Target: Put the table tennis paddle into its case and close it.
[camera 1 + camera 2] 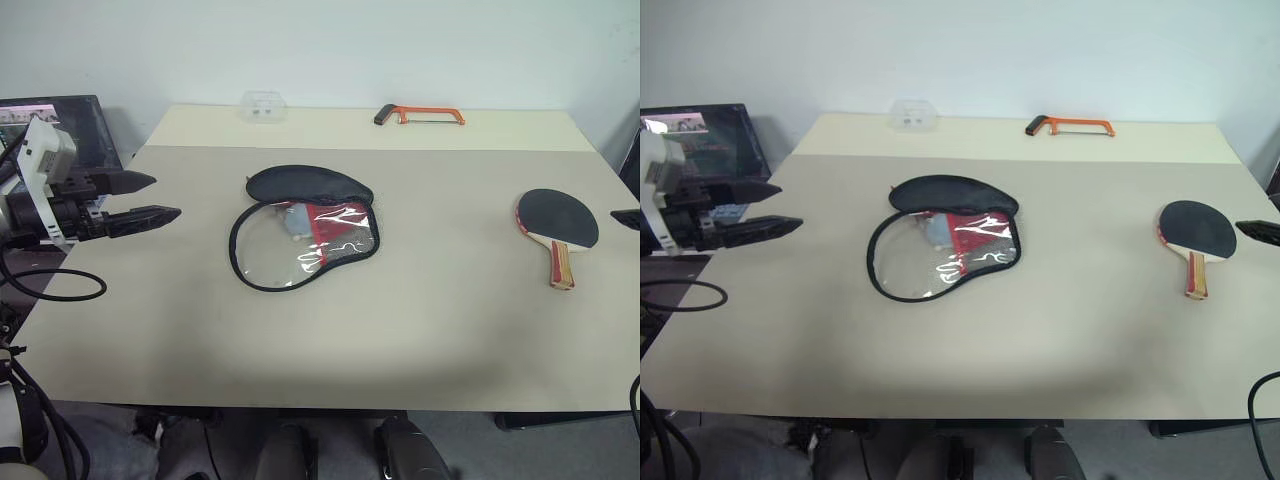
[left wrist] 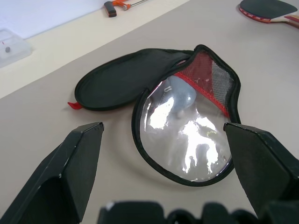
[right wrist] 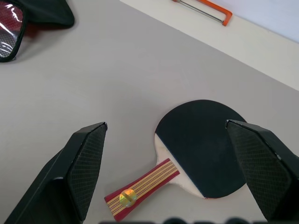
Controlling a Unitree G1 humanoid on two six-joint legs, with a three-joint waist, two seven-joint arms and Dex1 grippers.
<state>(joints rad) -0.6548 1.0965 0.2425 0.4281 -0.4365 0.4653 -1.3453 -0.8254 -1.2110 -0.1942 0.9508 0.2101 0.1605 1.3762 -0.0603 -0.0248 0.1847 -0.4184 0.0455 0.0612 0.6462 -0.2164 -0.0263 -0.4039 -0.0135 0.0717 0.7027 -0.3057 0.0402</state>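
The table tennis paddle [image 1: 556,222] lies flat at the right of the table, black blade away from me, striped wooden handle toward me. The case [image 1: 305,225] lies unzipped at the table's middle, its black flap folded back and its clear side up, with a grey-blue thing inside. My left gripper [image 1: 150,199] hovers open over the table's left edge, pointing toward the case [image 2: 182,116]. My right gripper [image 3: 166,144] hangs open above the paddle [image 3: 198,147]; one fingertip [image 1: 626,218] shows at the right edge, beside the blade.
An orange hacksaw [image 1: 420,115] and a small clear plastic box [image 1: 263,105] lie at the table's far edge. A dark screen [image 1: 60,125] stands off the table's left side. Bare tabletop lies between case and paddle.
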